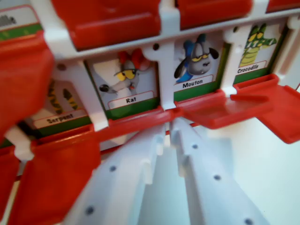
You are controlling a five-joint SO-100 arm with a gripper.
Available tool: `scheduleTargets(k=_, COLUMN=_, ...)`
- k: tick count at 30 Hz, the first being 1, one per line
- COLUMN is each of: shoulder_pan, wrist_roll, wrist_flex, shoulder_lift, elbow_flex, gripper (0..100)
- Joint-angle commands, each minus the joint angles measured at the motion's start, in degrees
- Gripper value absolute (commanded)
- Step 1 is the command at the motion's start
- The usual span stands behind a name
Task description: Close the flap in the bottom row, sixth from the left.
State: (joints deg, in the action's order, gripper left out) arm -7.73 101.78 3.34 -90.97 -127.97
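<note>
White tabletop (276,178) shows at the wrist view's right. Nearest, the gripper (168,129) holds nothing, its jaws nearly together, tips touching the red ledge between the Rat card (126,82) and Mouton card (197,63). I cannot tell which flap is sixth; the Mouton flap (220,108) lies open just beside the tips. Pushing here risks catching the frame (166,28), or lifting a neighbouring flap.

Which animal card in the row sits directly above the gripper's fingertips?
The Rat card: the gripper tips point just below its right edge; Serpent, Mouton and Crocodile lie off to the sides.
</note>
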Motion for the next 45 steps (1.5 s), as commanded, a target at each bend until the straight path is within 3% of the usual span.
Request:
scheduleTargets(k=1, shoulder_pan=1.1, wrist_roll=-0.18, wrist_flex=-1.8, shoulder_lift=-3.1, elbow_flex=3.3, gripper=1)
scheduleTargets(k=13, shoulder_pan=3.0, wrist_roll=-1.93, wrist_flex=0.5, shoulder_lift=-1.1, elbow_flex=9.3, gripper=1)
scheduleTargets(k=20, shoulder_pan=3.4, wrist_roll=-1.14, wrist_flex=-0.6, shoulder_lift=0.4, elbow_flex=9.3, gripper=1)
scheduleTargets(k=25, shoulder_pan=2.5, wrist_roll=0.62, wrist_flex=-1.1, shoulder_lift=-6.9, elbow_flex=0.7, gripper=1)
scheduleTargets(k=29, shoulder_pan=1.1, wrist_roll=0.97, wrist_flex=0.6, shoulder_lift=-17.1, elbow_flex=-7.9, gripper=1)
scheduleTargets(k=36, shoulder_pan=-0.4, wrist_roll=-1.67, wrist_flex=17.1, shoulder_lift=-47.1, elbow_flex=-21.1, gripper=1)
scheduleTargets(k=41, shoulder_pan=0.3, wrist_roll=-5.01, wrist_flex=36.8, shoulder_lift=-69.0, elbow_flex=-23.6, gripper=1)
scheduleTargets(k=45, shoulder_pan=1.0, wrist_roll=-5.1, wrist_flex=50.1, shoulder_lift=-81.9, elbow_flex=-23.0, gripper=1)
